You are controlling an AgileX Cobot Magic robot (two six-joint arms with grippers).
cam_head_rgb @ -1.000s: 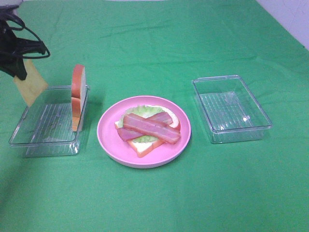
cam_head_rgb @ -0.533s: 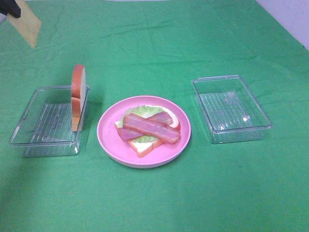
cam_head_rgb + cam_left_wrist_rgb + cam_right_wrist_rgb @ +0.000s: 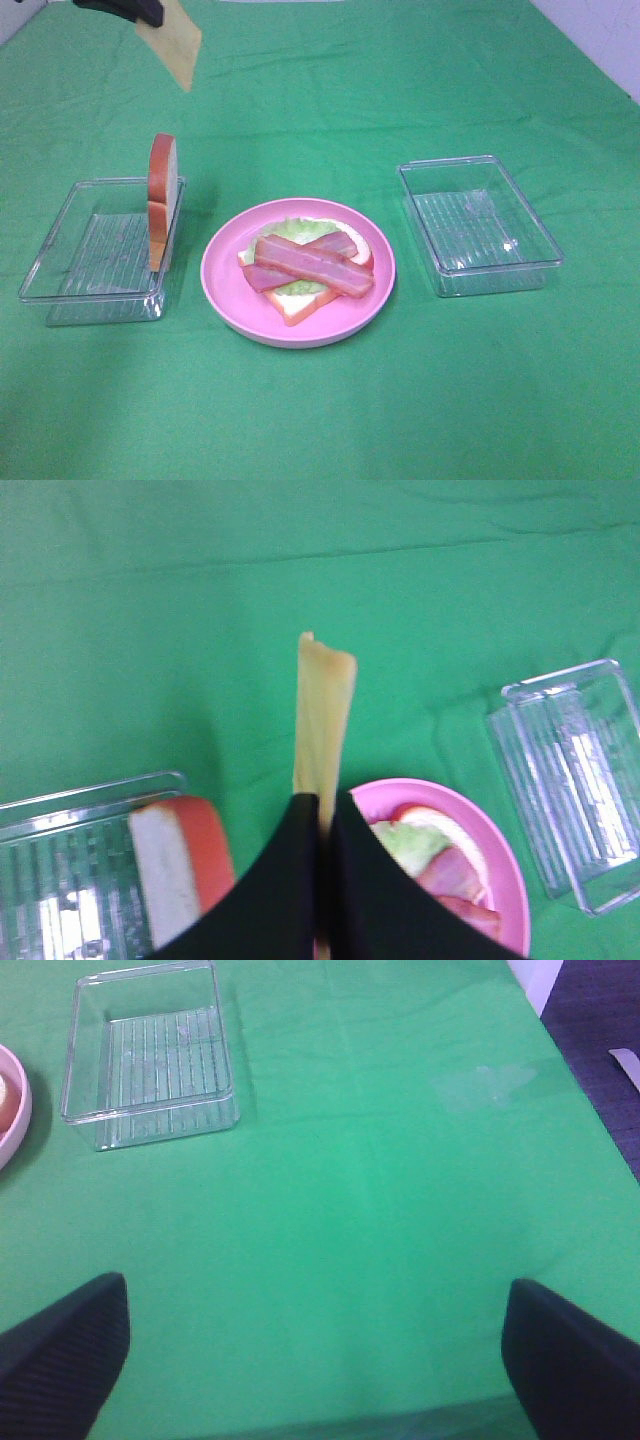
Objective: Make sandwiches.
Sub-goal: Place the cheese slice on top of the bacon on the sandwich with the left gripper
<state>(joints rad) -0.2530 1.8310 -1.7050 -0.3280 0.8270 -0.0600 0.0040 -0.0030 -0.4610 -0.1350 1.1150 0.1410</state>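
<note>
Green-clothed table (image 3: 420, 80) with pink plate (image 3: 225, 290) between two clear trays (image 3: 45, 285) (image 3: 540, 250).

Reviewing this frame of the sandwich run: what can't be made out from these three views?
- Left tool: in the exterior high view the top edge cuts it off; only the fingertips and the cheese square hang in view.
- Right tool: absent from the exterior high view.
- Bottom bread slice: mostly covered by lettuce and bacon strips.

Left end effector (image 3: 322, 810) with two smooth matte black fingers tapering to narrow tips, right end effector (image 3: 315, 1355) with broad black fingers (image 3: 65, 1345) of finely ribbed texture, rounded corners
</note>
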